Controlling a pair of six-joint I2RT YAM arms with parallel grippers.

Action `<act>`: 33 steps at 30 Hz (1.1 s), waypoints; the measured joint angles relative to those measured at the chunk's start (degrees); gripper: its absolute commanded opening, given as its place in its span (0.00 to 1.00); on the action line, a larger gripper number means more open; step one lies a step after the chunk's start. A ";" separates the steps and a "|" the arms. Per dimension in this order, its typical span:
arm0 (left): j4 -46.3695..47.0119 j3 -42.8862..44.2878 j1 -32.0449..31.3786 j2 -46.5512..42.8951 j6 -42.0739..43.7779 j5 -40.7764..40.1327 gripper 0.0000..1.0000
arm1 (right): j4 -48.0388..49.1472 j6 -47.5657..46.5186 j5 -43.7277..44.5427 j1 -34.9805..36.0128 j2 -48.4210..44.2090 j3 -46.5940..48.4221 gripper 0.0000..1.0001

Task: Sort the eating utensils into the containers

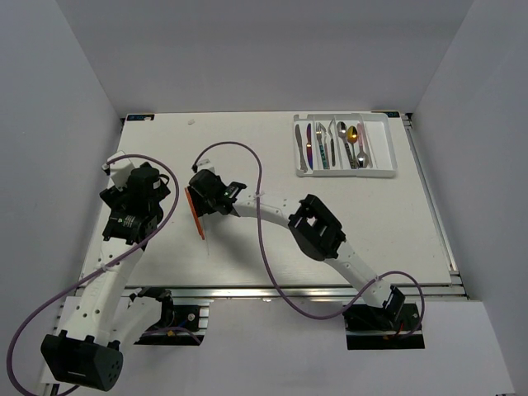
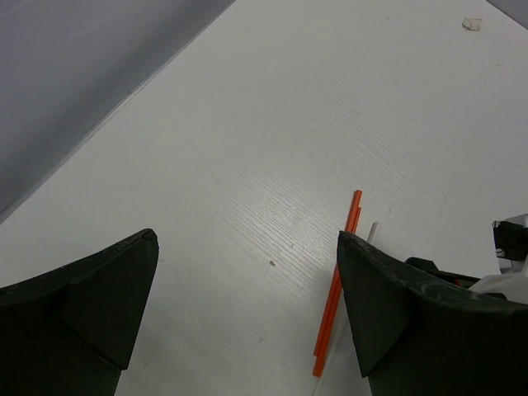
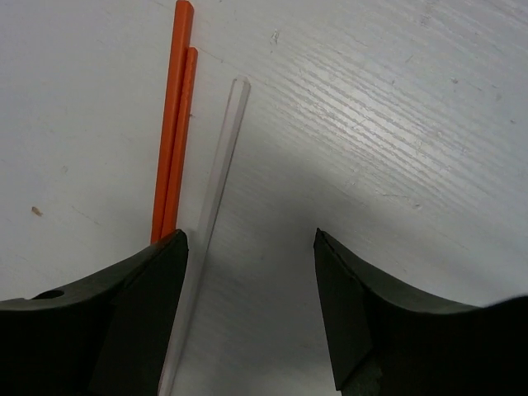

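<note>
Two orange-red chopsticks lie side by side on the white table, with a pale clear chopstick just right of them. My right gripper hangs open low over them. The pale stick runs just inside its left finger, and the orange pair passes under that finger. From above, the right gripper sits at the orange chopsticks, left of centre. My left gripper is open over bare table, with the orange chopsticks by its right finger. The white tray at the back right holds several forks, spoons and knives.
The left arm's gripper is near the table's left side, close to the grey wall. The right arm's black wrist shows at the right of the left wrist view. A purple cable loops over the right arm.
</note>
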 measured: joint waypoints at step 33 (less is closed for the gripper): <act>0.44 0.00 0.00 0.07 0.92 4.59 0.98 | 1.79 -1.01 11.58 1.01 -0.13 -3.23 0.31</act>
